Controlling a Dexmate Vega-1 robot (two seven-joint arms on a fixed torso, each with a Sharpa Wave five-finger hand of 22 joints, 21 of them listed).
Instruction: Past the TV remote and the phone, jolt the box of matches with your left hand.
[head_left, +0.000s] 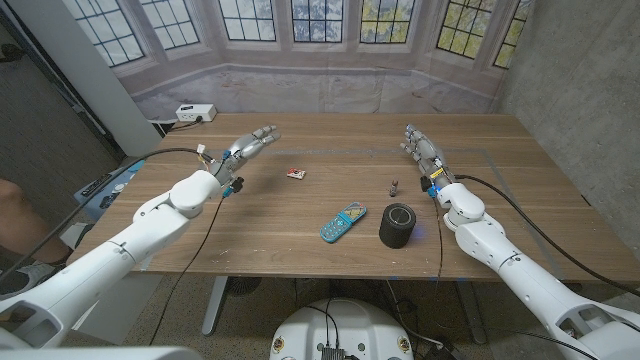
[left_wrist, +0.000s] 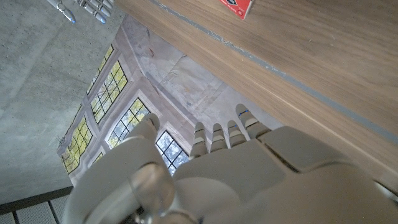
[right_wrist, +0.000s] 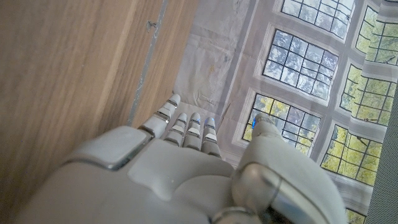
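Nearest the camera on the wooden bench (head_left: 300, 235), a black cylinder (head_left: 397, 224) stands upright with a blue-cased phone (head_left: 343, 221) lying just beside it, on the side toward the robot's left arm. Past the phone, farther from the robot, sits the box of matches (head_left: 296, 173), a small flat red-and-white carton lying alone on bare wood; its red corner also shows in the left wrist view (left_wrist: 236, 7).

Hovering near the matchbox, on its far-left side, the left hand (head_left: 249, 146) is held with fingers extended and apart, gripping nothing and clear of the carton. Across from the matchbox, well apart on the opposite side of the bench, the right hand (head_left: 421, 146) is likewise spread and empty, fingers pointing toward the windows. A small dark figurine-like object (head_left: 394, 186) stands between that hand and the cylinder; it is too small to identify. No TV remote can be made out.

By its looks the matchbox is very light, thin cardboard, stiff enough to slide as one piece but easily crushed from above. It should skid freely on the smooth wood, so a jolt calls for a brief fingertip tap against the short side facing the left hand, not a grasp; a hard strike would likely send it well across the bench or flip it.

Whether the black cylinder is hollow cannot be told, and the matchbox is closed, its contents unseen.
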